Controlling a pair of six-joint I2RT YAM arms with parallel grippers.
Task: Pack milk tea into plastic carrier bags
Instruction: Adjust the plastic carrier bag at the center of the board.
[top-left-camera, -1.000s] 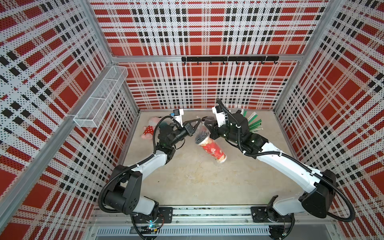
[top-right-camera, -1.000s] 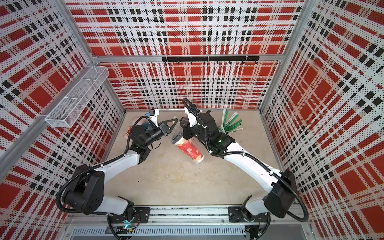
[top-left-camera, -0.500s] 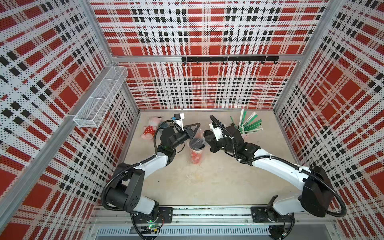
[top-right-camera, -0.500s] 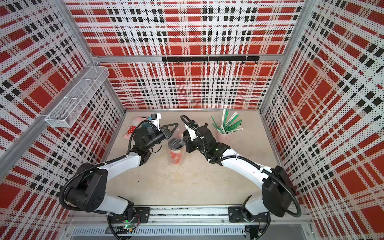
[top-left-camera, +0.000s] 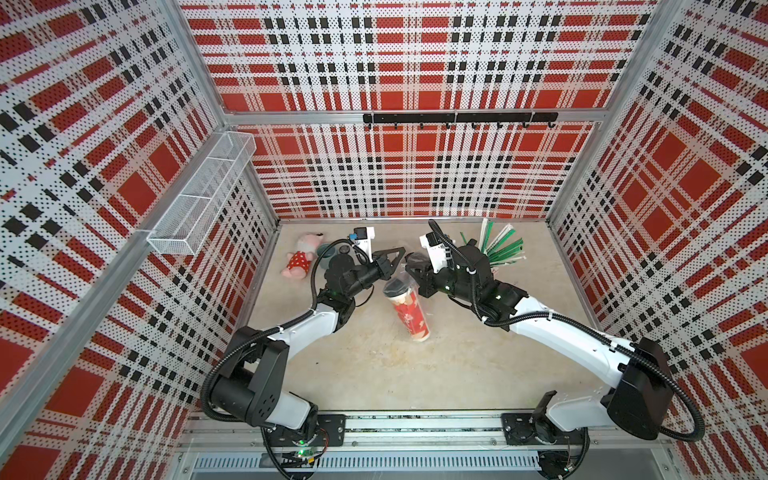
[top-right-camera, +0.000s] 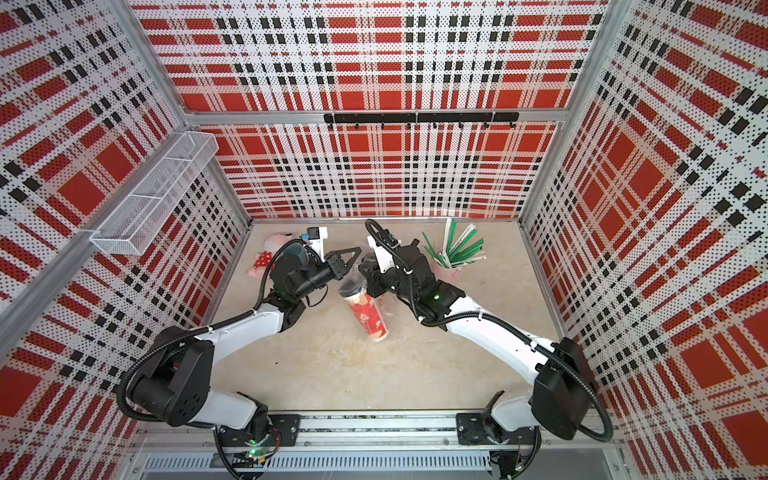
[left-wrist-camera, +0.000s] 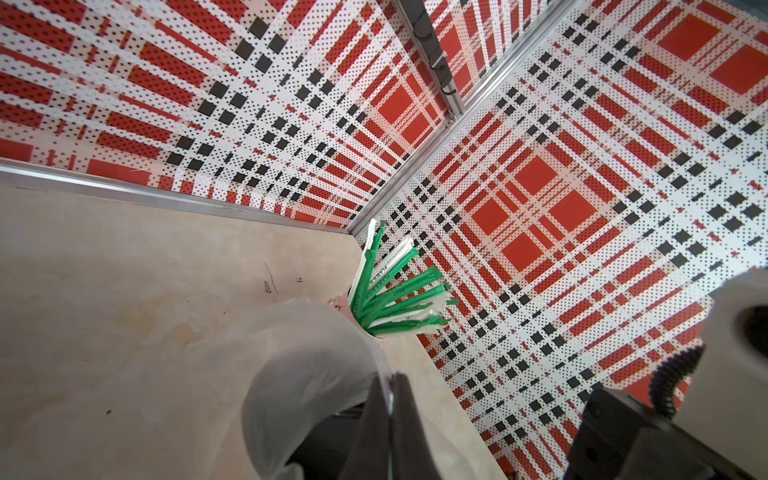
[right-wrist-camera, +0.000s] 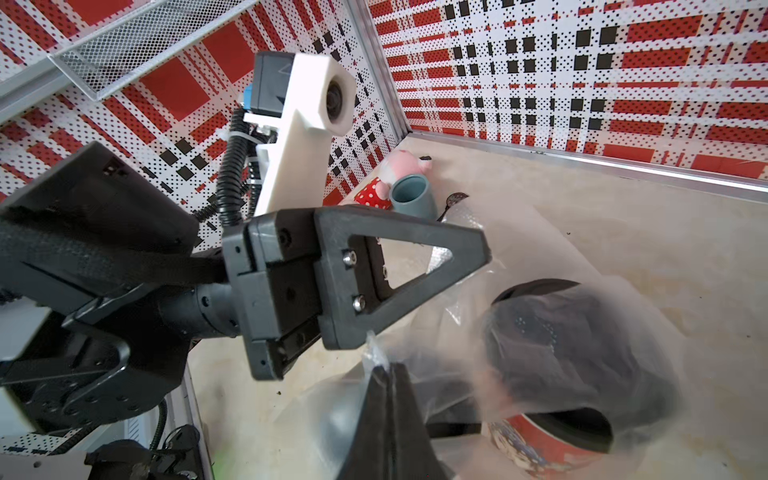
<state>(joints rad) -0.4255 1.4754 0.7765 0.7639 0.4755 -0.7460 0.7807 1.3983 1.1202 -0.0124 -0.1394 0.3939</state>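
One milk tea (top-left-camera: 409, 313) (top-right-camera: 370, 318), a red printed cup with a black dome lid (right-wrist-camera: 573, 332), leans in mid-table inside a clear plastic carrier bag (right-wrist-camera: 449, 332), lid towards the back. Both grippers pinch the bag's film above the lid. My left gripper (left-wrist-camera: 390, 380) (top-left-camera: 400, 252) is shut on film at the cup's left. My right gripper (right-wrist-camera: 384, 368) (top-left-camera: 412, 267) is shut on film at its right. Whether the cup's base touches the table I cannot tell. More clear film (right-wrist-camera: 498, 232) lies flat behind the cup.
A pink plush toy (top-left-camera: 299, 262) and a grey-blue mug (top-left-camera: 326, 251) sit at the back left. A pink cup of green and white straws (top-left-camera: 498, 249) stands at the back right. A wire basket (top-left-camera: 199, 199) hangs on the left wall, a hook rail (top-left-camera: 457, 118) on the back wall.
The bagged cup leaned far to the right a second ago, came nearly upright and further left, and now leans again slightly right. The right arm drew in, then reached back. Both grippers stayed shut.
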